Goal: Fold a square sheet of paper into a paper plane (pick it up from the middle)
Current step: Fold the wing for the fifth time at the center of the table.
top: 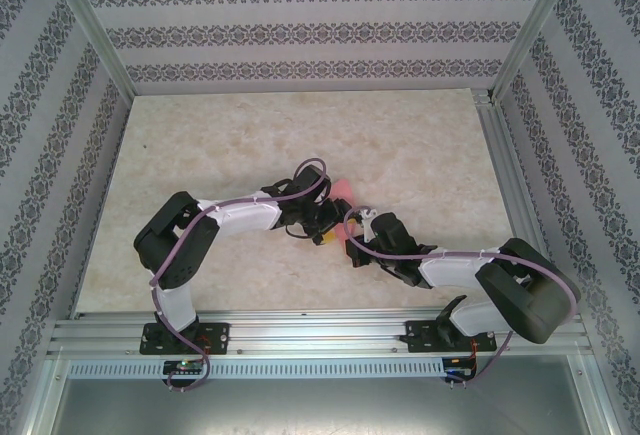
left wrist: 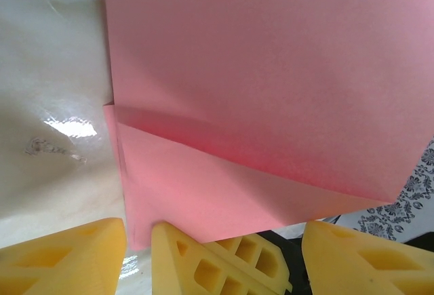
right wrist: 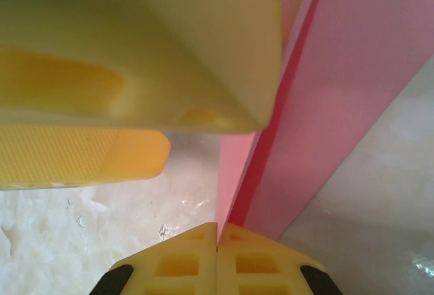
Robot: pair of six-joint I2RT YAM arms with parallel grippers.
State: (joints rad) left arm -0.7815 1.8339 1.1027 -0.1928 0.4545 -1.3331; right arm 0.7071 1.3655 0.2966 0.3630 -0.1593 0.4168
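Observation:
The pink square sheet of paper (left wrist: 271, 64) stands folded over at the table's middle, with a slanted flap (left wrist: 224, 186) across its lower part. From above, a pink corner of the sheet (top: 343, 192) shows behind both wrists. My right gripper (right wrist: 217, 232) is shut on the sheet's (right wrist: 339, 91) lower edge, the two tips pressed together with the paper between them. My left gripper (left wrist: 210, 234) is open, one finger (left wrist: 64, 258) left of the sheet and the other (left wrist: 369, 261) to the right. The right gripper's fingers (left wrist: 217, 264) sit between them.
Both arms meet over the marbled tabletop (top: 200, 145), the left gripper (top: 320, 225) close beside the right gripper (top: 355, 243). Patterned walls (top: 300, 30) and an aluminium frame (top: 505, 155) enclose the table. Bare tabletop lies all around the paper.

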